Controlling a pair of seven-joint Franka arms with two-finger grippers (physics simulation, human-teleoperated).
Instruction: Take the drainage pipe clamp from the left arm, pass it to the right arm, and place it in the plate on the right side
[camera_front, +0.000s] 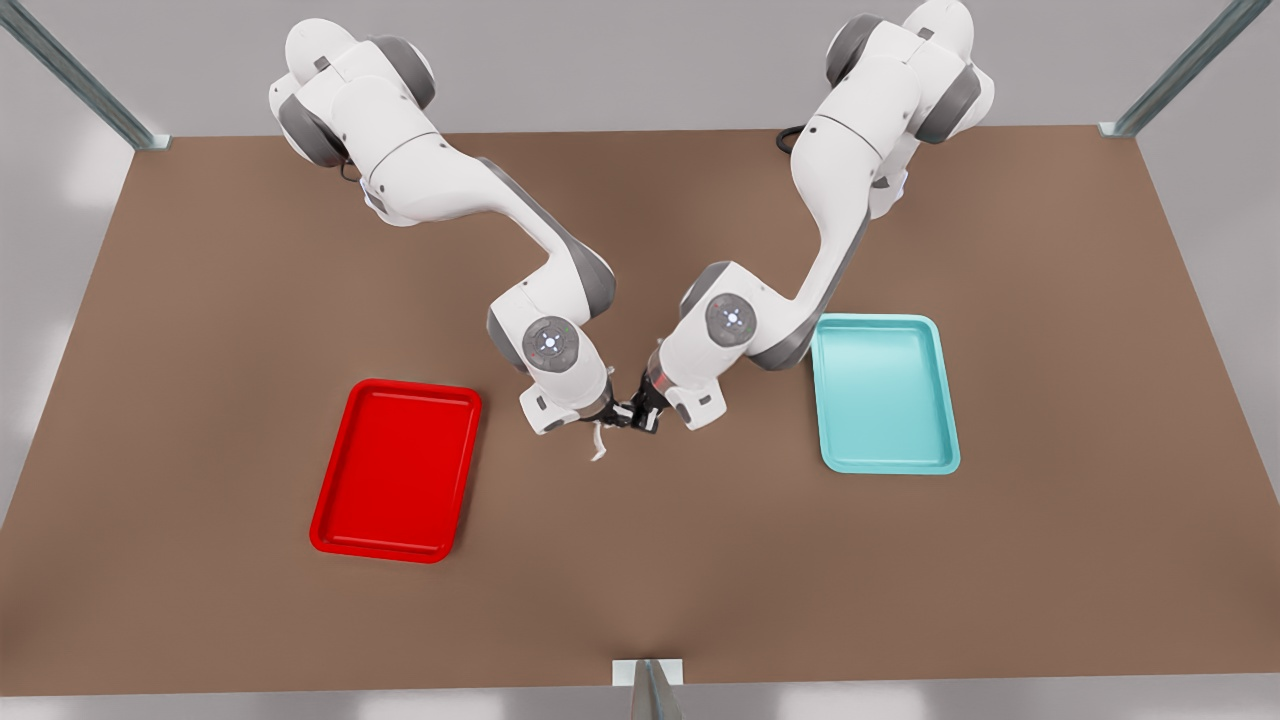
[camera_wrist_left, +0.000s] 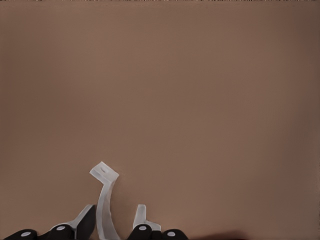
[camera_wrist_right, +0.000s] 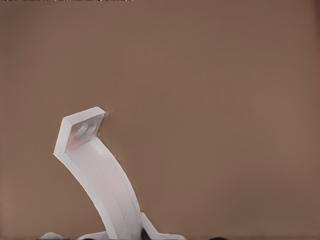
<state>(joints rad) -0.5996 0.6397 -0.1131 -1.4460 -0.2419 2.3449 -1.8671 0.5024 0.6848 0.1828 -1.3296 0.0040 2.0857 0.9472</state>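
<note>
White drainage pipe clamp (camera_front: 598, 441) tight in right claw (camera_front: 609, 418), left claw (camera_front: 637, 412) parted around it.

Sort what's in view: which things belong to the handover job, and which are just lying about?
Job: drainage pipe clamp, hanging above mid-table; right gripper, front view's left, gripping it; left gripper, facing it; red plate.
Lying about: teal tray; brown table.
</note>
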